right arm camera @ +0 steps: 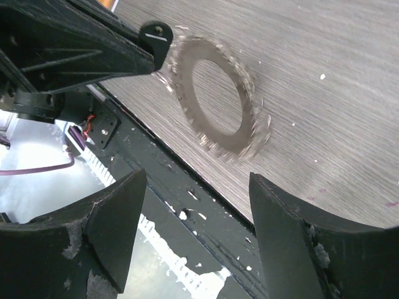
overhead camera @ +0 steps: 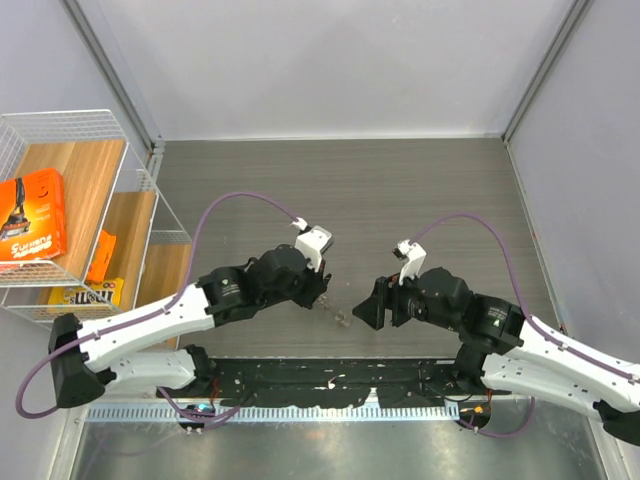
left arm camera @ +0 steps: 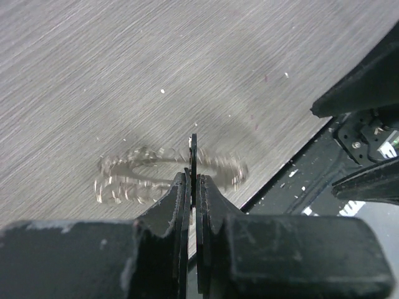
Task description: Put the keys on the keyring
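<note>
Clamping thin dark-headed key (left arm camera: 192, 149) edge-on in left gripper (left arm camera: 192, 182); holding right gripper (right arm camera: 194, 184) spread apart. Judging keyring (right arm camera: 219, 144) light, stiff, slippery; favouring rim pinch at 10 o'clock.

**A:** There's the keyring (right arm camera: 232, 144), a thin silvery band, blurred in both wrist views.

**B:** And the keys (left arm camera: 118, 184) fan out all round it, tiny silvery teeth, like a little gear. It looks to be upright in the air, just past the tips of the left gripper's (left arm camera: 192, 180) jaws.

**A:** And out ahead of the right gripper's (right arm camera: 196, 177) wide-parted jaws, not between them.

**B:** The odd one out?

**A:** The dark-headed key (left arm camera: 192, 149) stands edge-on, pinched between the left jaws. From the right wrist, its rounded head with a small hole sits right at the ring's rim. Touching or just short, hard to tell. Its blade is out of sight.
</note>
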Robot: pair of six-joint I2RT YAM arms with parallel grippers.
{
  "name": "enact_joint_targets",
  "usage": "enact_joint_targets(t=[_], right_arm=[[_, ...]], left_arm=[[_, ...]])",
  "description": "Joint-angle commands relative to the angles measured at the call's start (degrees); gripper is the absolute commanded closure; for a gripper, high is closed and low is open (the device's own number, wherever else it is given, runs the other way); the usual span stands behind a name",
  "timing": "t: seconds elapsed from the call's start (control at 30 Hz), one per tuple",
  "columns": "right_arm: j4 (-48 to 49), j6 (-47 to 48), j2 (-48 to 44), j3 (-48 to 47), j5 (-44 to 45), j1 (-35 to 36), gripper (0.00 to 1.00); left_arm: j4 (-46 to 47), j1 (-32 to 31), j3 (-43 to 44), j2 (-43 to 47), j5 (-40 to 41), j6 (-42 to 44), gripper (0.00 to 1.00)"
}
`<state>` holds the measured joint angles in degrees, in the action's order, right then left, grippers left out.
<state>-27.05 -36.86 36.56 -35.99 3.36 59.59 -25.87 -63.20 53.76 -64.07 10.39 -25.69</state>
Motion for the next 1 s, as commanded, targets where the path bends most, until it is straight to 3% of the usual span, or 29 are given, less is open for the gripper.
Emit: enact_joint_targets(t=[0.0,0.3,0.53,0.97], right_arm=[[-0.6,5.7,0.8,-7.0,-1.9,-0.1,0.27],[-1.1,12.4,3.7,-14.5,-11.6,0.3,0.28],[1.5,13.0,4.6,-15.7,-12.1,3.0,0.30],[2.3,14.4,6.3,-18.2,-1.7,8.3,0.30]], left_arm=[[4.4,-1.0,0.1,4.7,-2.5,2.7,1.00],[6.1,-2.6,0.6,12.2,-6.2,2.1,1.00],[6.5,-2.8,1.6,15.5,-6.6,-0.1,1.00],[7.5,-2.8,5.0,15.6,-9.5,-0.5,1.00]])
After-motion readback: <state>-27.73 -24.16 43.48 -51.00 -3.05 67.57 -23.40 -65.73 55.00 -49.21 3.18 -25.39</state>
